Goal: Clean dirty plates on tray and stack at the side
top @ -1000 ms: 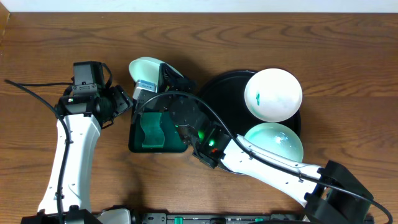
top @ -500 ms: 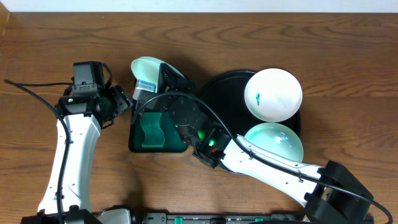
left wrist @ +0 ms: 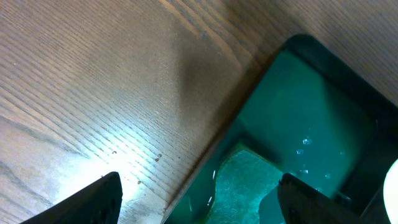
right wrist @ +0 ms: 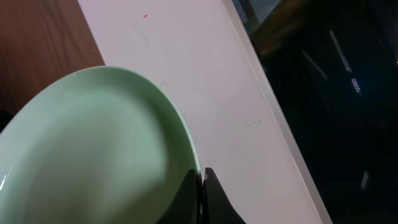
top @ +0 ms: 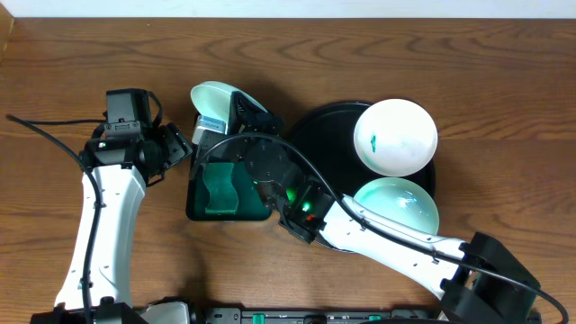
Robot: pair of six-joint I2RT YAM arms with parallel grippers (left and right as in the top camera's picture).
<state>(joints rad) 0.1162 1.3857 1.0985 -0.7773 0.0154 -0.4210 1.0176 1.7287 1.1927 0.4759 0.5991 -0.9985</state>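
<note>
My right gripper (top: pixel 237 114) is shut on the rim of a pale mint plate (top: pixel 212 97) and holds it tilted above the table, behind the green tray. In the right wrist view the jaws (right wrist: pixel 200 186) pinch that plate's edge (right wrist: pixel 93 143). The round black tray (top: pixel 322 135) holds two plates: a white one with a green smear (top: pixel 396 135) and a mint one (top: pixel 396 205), partly hidden by my right arm. My left gripper (top: pixel 192 144) (left wrist: pixel 199 199) is open and empty at the green tray's left edge.
A small rectangular dark green tray (top: pixel 200 209) (left wrist: pixel 323 112) sits left of the black tray with a green sponge (top: pixel 219 193) (left wrist: pixel 242 186) in it. My right arm crosses over the green tray and the black tray's front.
The held mint plate has shifted very slightly to the right. Nothing else has visibly moved.
</note>
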